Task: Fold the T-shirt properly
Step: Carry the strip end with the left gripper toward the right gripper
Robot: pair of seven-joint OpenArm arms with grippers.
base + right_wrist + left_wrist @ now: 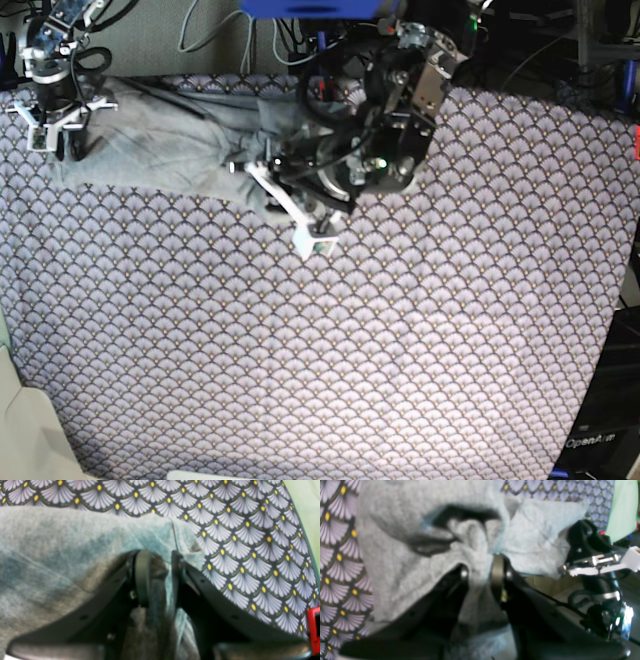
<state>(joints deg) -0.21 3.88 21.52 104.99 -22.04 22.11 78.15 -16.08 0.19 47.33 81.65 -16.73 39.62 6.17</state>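
You have one T-shirt (160, 150), stretched in a bunched strip along the upper left of the base view on the patterned cloth (350, 340) that covers the counter. You have two claws, and both are clenched on it. Your left claw (483, 572) pinches a gathered fold near the dark neckline, at the upper middle of the base view. Your right claw (160, 572) grips an edge of the shirt at the far upper left corner.
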